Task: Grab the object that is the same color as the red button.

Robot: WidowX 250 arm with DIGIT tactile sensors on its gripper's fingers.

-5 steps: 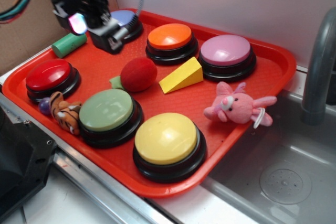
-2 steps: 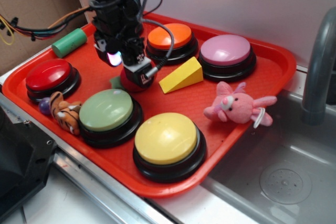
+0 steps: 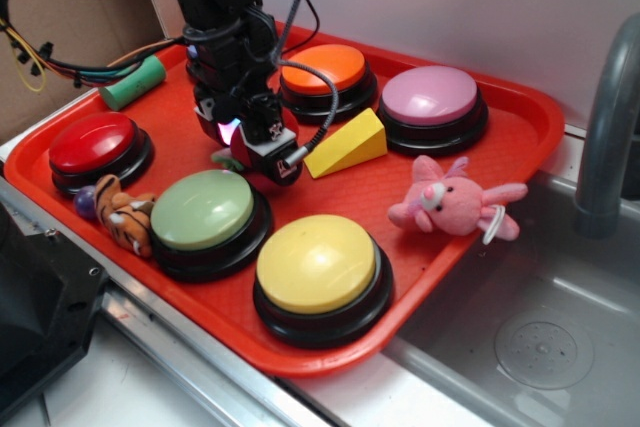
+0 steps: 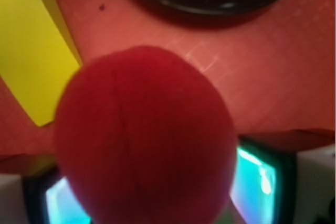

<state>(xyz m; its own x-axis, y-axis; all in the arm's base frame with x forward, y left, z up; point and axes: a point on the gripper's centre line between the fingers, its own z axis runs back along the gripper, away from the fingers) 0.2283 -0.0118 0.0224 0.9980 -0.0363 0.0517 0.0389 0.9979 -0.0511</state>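
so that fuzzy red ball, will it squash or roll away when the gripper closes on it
The fuzzy red ball looks soft and plush, so it will probably squash a little and feel light. Its round shape could let it roll on the smooth tray, but the gripper already straddles it, and the fuzz should resist slipping.

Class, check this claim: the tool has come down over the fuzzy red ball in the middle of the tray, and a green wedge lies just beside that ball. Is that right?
Not quite. The wedge beside the fuzzy red ball is yellow, not green; both the exterior and wrist views show it. The rest holds: the tool is down over the ball in the middle of the red tray.
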